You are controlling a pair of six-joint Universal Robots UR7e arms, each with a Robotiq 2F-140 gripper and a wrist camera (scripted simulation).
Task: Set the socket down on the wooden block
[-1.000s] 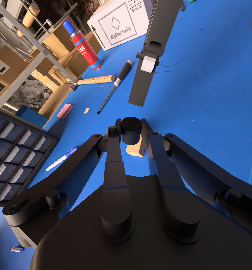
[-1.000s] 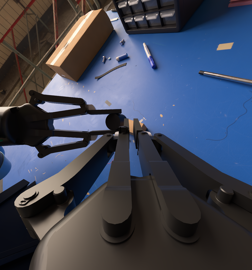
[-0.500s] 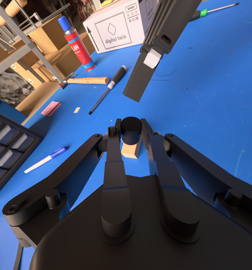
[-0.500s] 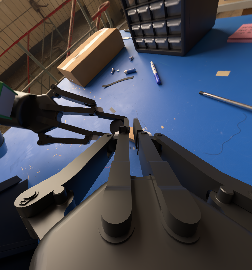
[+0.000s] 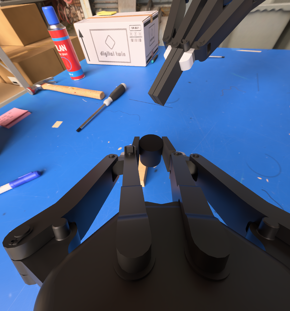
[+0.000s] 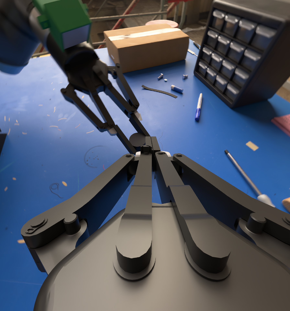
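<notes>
Left gripper (image 5: 150, 148) is clamped on the dark socket (image 5: 150, 149), axis upright; the wooden block (image 5: 143, 175) sits on the table (image 5: 225, 126) directly beneath, slightly left; right gripper (image 6: 151, 143) hovers just beside, fingers closed together, holding nothing.

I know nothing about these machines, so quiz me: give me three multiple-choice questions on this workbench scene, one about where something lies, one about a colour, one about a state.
1. Where is the hammer?
A. beside the screwdriver
B. on the white box
C. inside the drawer cabinet

2. What colour is the spray can's cap?
A. green
B. blue
C. yellow

3. What is the left end effector doing?
A. hanging open, empty
B. gripping a pen
C. clamping the socket

Answers:
1 A: both lie side by side on the blue table.
2 B: the cap above the red body is blue.
3 C: its fingers press the dark cylinder's sides, above the wooden block.
</notes>
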